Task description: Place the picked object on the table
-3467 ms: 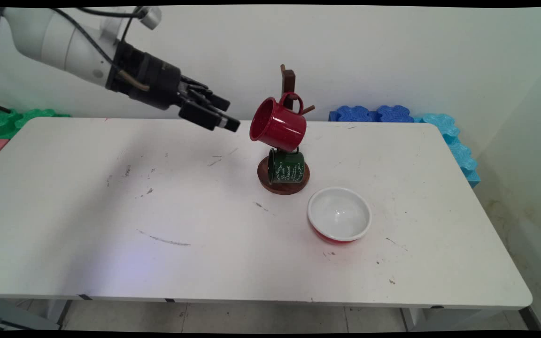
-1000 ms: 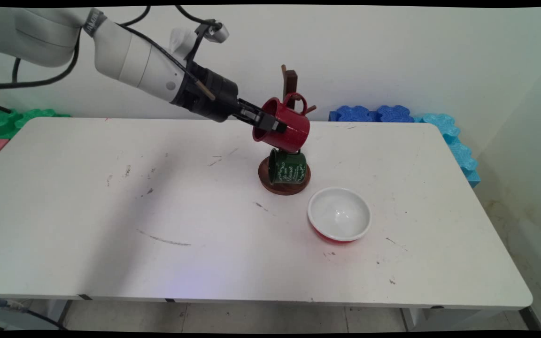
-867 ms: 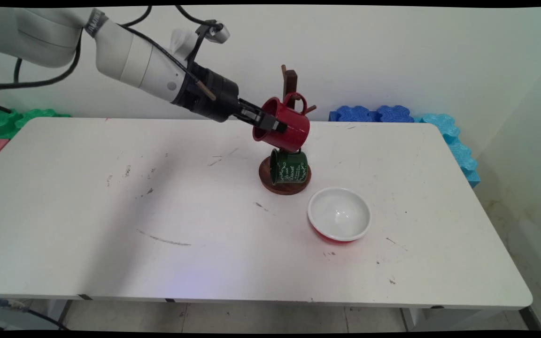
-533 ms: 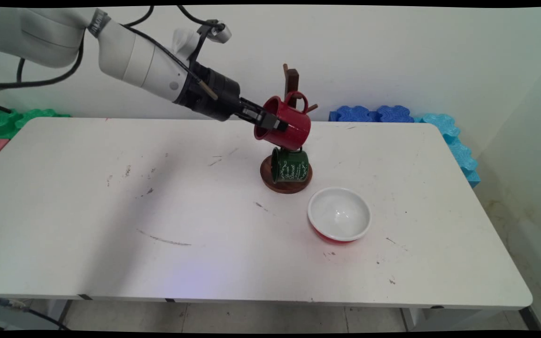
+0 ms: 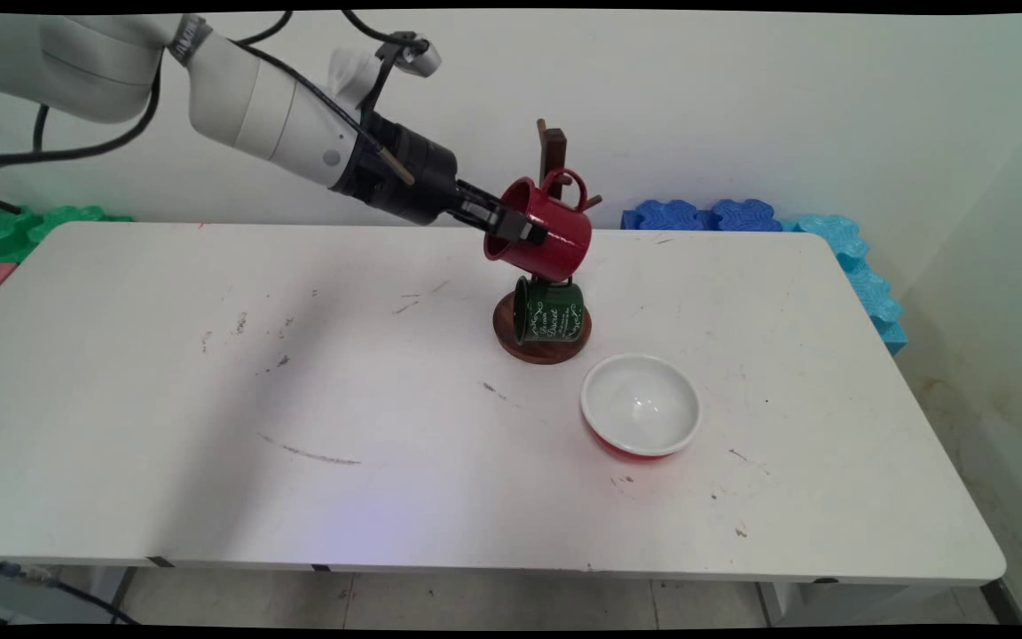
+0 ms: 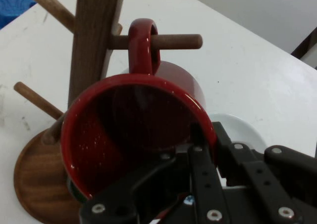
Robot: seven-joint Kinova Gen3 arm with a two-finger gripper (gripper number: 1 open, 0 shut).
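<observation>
Red enamel mug (image 5: pixel 539 228), its handle looped on a peg of the dark wooden mug tree (image 5: pixel 552 153), is clamped at the rim by the black pincer (image 5: pixel 511 226).

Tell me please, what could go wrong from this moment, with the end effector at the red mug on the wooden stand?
1. The red mug handle is looped on a peg of the wooden stand. The end effector grips the rim, so a sideways pull could drag or tip the stand.
2. The green mug hangs directly below and could be knocked off.
3. The bowl sits near the base, where a toppling stand might strike it.
</observation>
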